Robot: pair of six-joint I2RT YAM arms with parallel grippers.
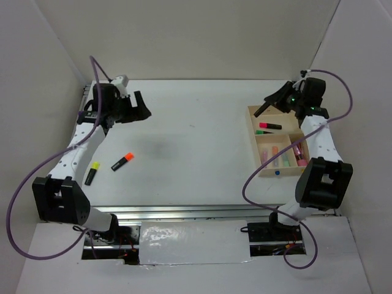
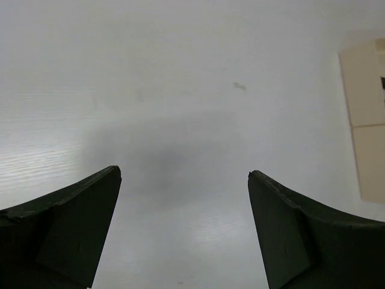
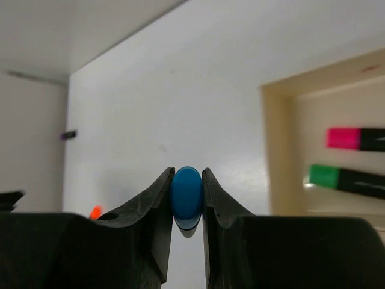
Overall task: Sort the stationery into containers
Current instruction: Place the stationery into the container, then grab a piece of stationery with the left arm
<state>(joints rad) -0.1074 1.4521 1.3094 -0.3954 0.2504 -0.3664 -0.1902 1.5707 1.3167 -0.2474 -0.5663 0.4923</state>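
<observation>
My right gripper (image 1: 261, 109) (image 3: 187, 171) is shut on a blue-ended marker (image 3: 186, 194), seen end-on, hovering by the far left corner of the wooden tray (image 1: 252, 123) (image 3: 277, 150). In the tray's far compartment lie a pink-ended marker (image 1: 269, 125) (image 3: 355, 138) and a green-ended one (image 1: 264, 131) (image 3: 346, 179). Pale and pink markers (image 1: 282, 154) fill the near compartments. On the table at the left lie an orange-ended marker (image 1: 123, 162) and a yellow-ended one (image 1: 92, 173). My left gripper (image 1: 143, 105) (image 2: 183, 172) hangs open above the far left of the table, holding nothing.
White walls close the table in at the back and both sides. A small blue dot (image 1: 277, 173) marks the tray's near rim. The tray's edge (image 2: 364, 114) shows at the right of the left wrist view. Purple cables loop beside both arms.
</observation>
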